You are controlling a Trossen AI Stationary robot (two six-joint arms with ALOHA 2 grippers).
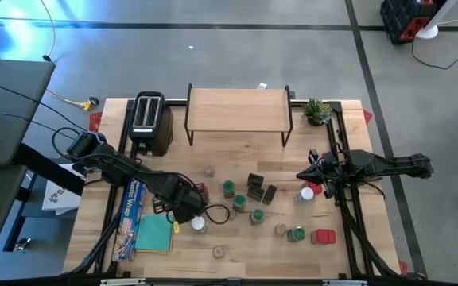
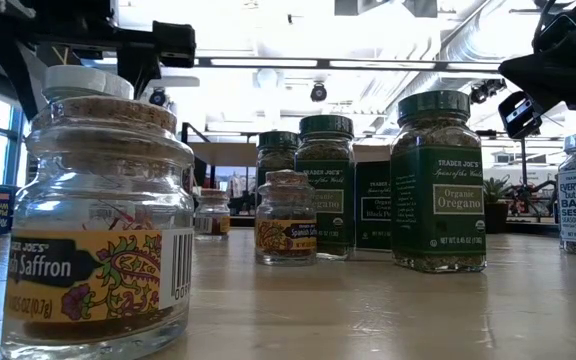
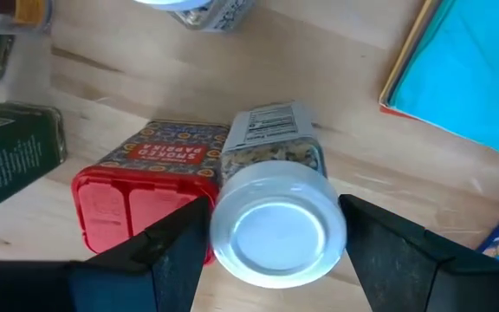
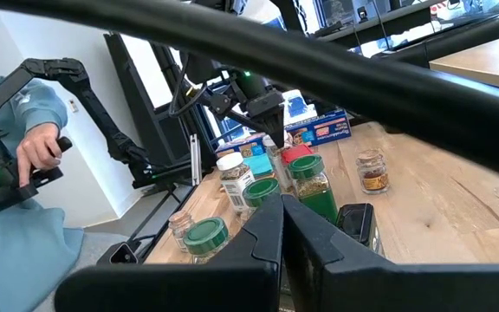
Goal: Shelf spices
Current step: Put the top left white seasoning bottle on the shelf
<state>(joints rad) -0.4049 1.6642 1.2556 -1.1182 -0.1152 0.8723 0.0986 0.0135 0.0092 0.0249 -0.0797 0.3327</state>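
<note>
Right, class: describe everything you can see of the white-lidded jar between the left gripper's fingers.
The white-lidded jar is a clear container with a round white lid, holding a pale speckled seasoning, with a printed label on its side. It stands between the two dark fingers of the left gripper, which are spread on either side of the lid. A red tin lies right beside it on the wooden table, near the teal cloth.
</note>
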